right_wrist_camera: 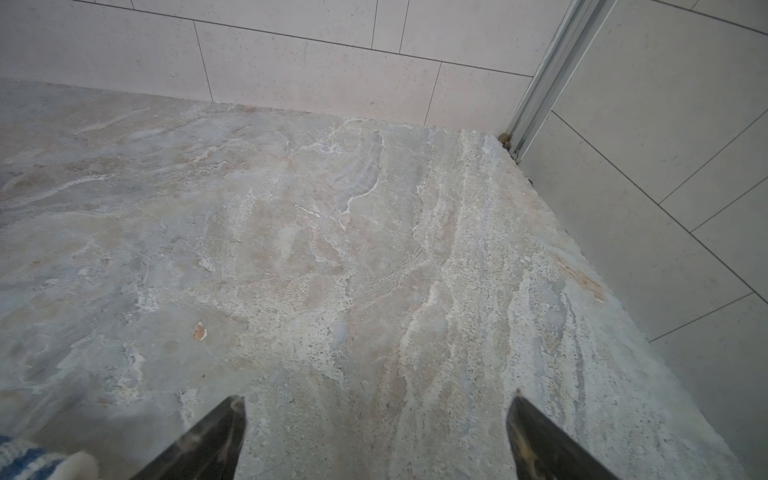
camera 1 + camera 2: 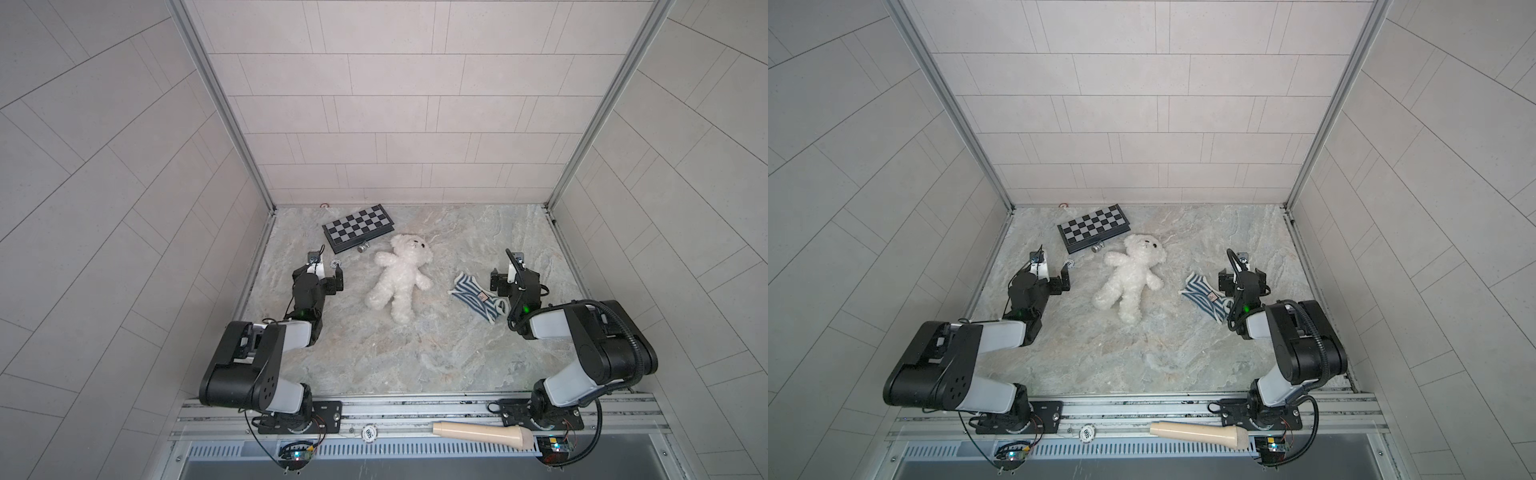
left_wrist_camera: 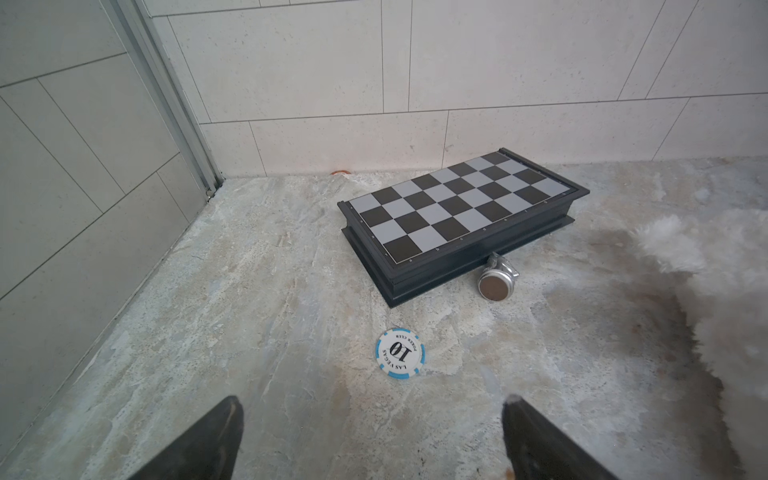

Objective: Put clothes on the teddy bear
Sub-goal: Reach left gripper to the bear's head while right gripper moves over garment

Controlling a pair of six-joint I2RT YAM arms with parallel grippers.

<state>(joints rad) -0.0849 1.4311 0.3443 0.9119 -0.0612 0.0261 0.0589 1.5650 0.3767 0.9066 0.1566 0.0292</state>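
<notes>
The teddy bear [image 2: 401, 274] is bare. The left gripper [image 3: 372, 411] and right gripper [image 1: 376, 409] are open and empty. Next, I think, grab the shirt [image 2: 478, 297] beside the right one.

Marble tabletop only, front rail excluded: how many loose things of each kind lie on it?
teddy bear: 1
striped shirt: 1
folded chessboard: 1
poker chip: 1
small silver piece: 1
small orange ring: 1
Total: 6
</notes>
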